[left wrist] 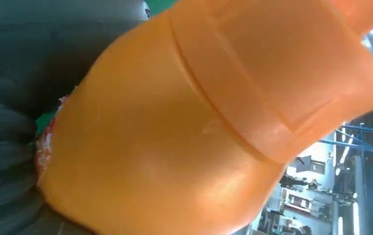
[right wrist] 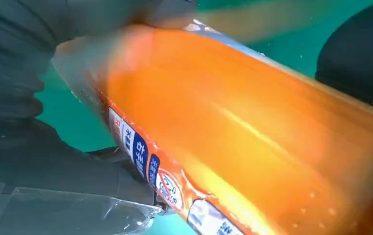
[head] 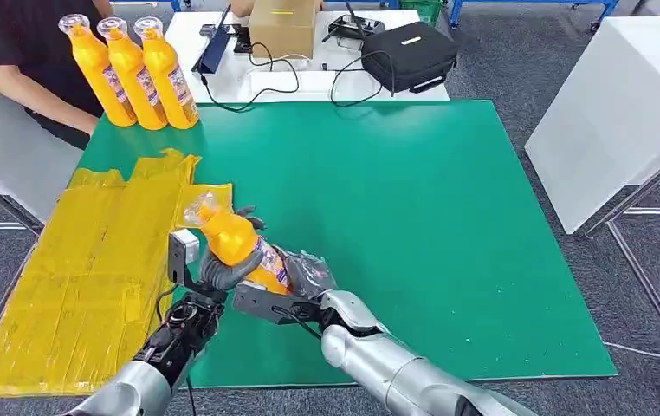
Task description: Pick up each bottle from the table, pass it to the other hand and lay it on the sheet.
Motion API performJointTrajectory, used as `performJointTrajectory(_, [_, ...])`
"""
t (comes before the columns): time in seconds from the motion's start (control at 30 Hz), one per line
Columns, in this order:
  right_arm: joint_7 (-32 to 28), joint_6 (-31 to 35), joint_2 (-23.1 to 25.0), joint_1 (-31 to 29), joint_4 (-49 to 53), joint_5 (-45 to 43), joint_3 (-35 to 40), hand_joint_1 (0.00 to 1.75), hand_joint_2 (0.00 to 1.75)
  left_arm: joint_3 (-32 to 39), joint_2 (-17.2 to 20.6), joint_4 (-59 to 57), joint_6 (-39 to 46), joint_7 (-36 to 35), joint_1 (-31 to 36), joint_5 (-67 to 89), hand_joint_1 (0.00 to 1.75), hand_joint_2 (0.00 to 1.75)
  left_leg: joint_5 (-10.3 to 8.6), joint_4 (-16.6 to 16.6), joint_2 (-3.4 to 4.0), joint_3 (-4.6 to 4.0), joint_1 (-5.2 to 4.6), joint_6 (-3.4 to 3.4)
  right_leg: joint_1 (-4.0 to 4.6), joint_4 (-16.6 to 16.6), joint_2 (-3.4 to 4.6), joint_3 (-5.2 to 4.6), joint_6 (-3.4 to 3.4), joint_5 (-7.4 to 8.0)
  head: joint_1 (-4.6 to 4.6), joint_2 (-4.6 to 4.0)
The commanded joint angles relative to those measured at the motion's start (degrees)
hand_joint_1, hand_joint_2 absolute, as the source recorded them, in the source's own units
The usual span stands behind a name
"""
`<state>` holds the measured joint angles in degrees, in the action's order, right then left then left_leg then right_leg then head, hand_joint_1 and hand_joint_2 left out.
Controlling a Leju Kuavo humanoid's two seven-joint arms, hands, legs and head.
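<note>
Gripped by both hands, left [head: 223, 270] and right [head: 307, 276]: bottle [head: 238, 243] (label unreadable), above green mat [head: 413, 199], beside sheet [head: 93, 269].

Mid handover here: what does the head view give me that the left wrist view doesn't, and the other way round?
Head view alone: the yellow sheet on the green table, three more bottles standing at the far edge, the right hand at the held bottle's lower end, and a person behind the table.

Left wrist view alone: a close look at the bottle's smooth orange shoulder and blue racking in the background.

Both: the orange bottle gripped by the left hand.
</note>
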<state>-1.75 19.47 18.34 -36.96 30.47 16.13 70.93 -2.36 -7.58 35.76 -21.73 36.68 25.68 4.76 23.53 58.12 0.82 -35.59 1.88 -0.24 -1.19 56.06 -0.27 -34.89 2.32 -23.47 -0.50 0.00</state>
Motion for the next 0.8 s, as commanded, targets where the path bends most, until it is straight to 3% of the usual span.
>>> performJointTrajectory(0.03, [-2.51, -2.90, 1.66, 2.80, 0.35, 1.28, 6.87, 1.75, 1.75, 1.33, 0.42, -3.31, -0.62, -1.77, 2.11, 0.40, 1.75, 1.75, 0.03, -0.05, -0.03, 0.11, 0.00, 0.06, 0.02, -0.03, 0.00, 0.10, -0.10, -0.03, 0.00, 0.00])
performJointTrajectory(0.1, [-2.17, -0.90, 1.66, 2.38, 0.10, 1.86, 6.74, 1.75, 1.75, 2.59, 0.20, -1.98, -0.68, -1.84, 1.58, 0.32, 1.75, 1.75, 0.05, -0.06, -0.03, 0.16, 0.00, 0.07, 0.02, -0.03, 0.01, 0.15, -0.12, -0.05, 0.00, 0.00])
performJointTrajectory(0.13, [-2.51, 0.79, 1.66, 2.05, 0.19, 2.07, 6.14, 0.98, 1.75, 3.60, 0.04, -0.81, -0.94, -2.11, 1.25, -0.22, 1.75, 1.75, 0.06, -0.09, -0.05, 0.23, -0.03, 0.11, 0.00, -0.03, 0.02, 0.19, -0.17, -0.08, 0.00, 0.00])
performJointTrajectory(0.17, [-2.70, 0.50, 1.66, 1.76, 0.35, 1.30, 5.26, 0.00, 1.75, 4.48, 0.01, 0.43, -1.11, -2.38, 0.82, -0.58, 1.75, 1.75, 0.04, -0.06, -0.02, 0.15, -0.01, 0.07, 0.01, -0.02, 0.02, 0.12, -0.12, -0.05, 0.00, 0.00])
performJointTrajectory(0.2, [-1.85, 1.63, 1.66, 1.07, 0.38, 1.57, 4.80, 0.00, 0.00, 5.31, 0.04, 1.76, -1.14, -2.50, 0.28, -0.95, 1.75, 1.75, 0.07, -0.06, -0.03, 0.21, -0.01, 0.09, 0.02, -0.01, 0.03, 0.17, -0.16, -0.08, 0.00, 0.00])
performJointTrajectory(0.33, [-5.18, 2.60, 1.66, -1.90, -0.40, -0.92, -0.26, 0.00, 0.00, 9.21, 0.34, 6.58, -4.26, -4.00, -1.14, -4.13, 1.75, 1.75, 0.02, 0.01, 0.06, 0.04, 0.01, 0.05, 0.03, 0.04, 0.09, -0.02, -0.09, -0.01, 0.00, 0.00])
performJointTrajectory(0.53, [-5.42, 2.91, 1.66, -1.73, -0.48, -0.74, -0.59, 0.00, 0.00, 9.48, 0.18, 6.91, -4.32, -4.20, -1.22, -4.23, 1.75, 1.75, 0.01, 0.02, -0.08, -0.03, 0.02, 0.06, 0.04, 0.07, -0.04, -0.08, -0.10, -0.05, 0.00, 0.00])
performJointTrajectory(0.7, [-8.63, 5.69, 1.66, -3.12, -0.21, -0.11, -5.78, 0.00, 0.00, 13.44, 0.04, 12.58, -6.74, -4.82, -2.28, -8.09, 1.75, 1.75, 0.00, 0.04, -0.05, -0.13, -0.02, 0.08, 0.00, 0.11, 0.00, -0.17, -0.10, -0.05, 0.02, 0.00])
performJointTrajectory(0.8, [-9.50, 6.13, 1.66, -2.62, 1.17, 3.27, -10.79, 0.00, 0.00, 15.33, -0.54, 20.07, -2.59, -4.42, -4.43, -6.02, 1.75, 1.75, 0.00, 0.05, -0.04, -0.22, 0.02, 0.05, 0.04, 0.10, 0.00, -0.26, -0.10, -0.03, 0.02, 0.00])
